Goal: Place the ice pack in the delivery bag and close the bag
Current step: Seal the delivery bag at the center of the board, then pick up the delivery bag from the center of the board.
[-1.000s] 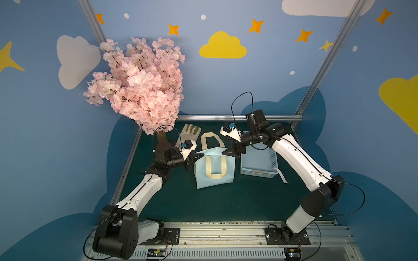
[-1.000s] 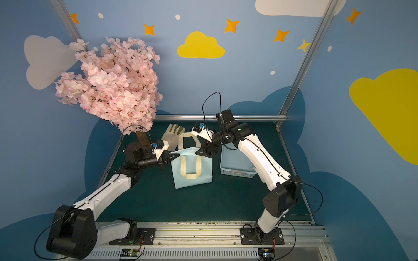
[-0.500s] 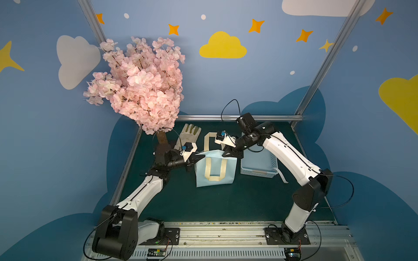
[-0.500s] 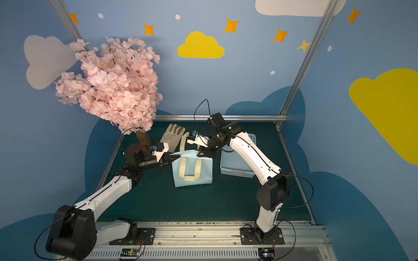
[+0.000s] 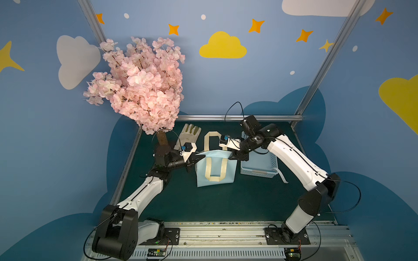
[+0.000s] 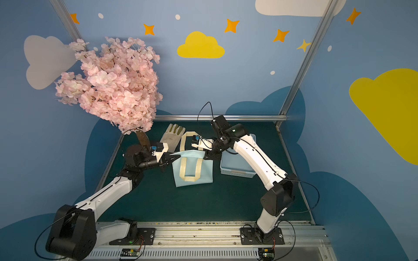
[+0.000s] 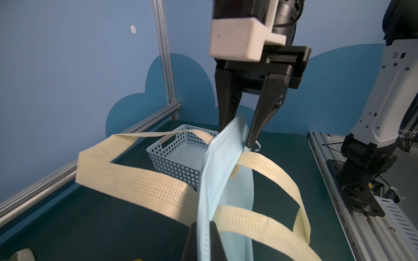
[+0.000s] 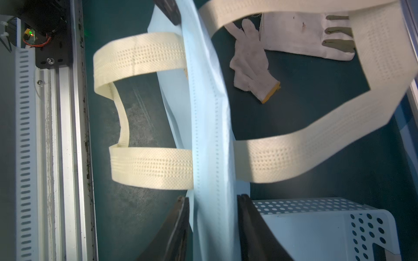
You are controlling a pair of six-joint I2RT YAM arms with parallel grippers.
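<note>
Left wrist view: our left fingers (image 7: 217, 244) clamp the light blue fabric delivery bag (image 7: 226, 158), right fingers (image 7: 226, 97) straddle its rim apart; we should close squarely.

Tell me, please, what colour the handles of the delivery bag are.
Cream, with rows of small embossed dots; the handles show best in the right wrist view.

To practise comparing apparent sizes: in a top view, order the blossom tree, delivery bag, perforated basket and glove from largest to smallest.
1. The blossom tree, largest by far.
2. The delivery bag and perforated basket: look alike; the right arm hides part of the basket, so unranked.
3. The glove, smallest.
</note>
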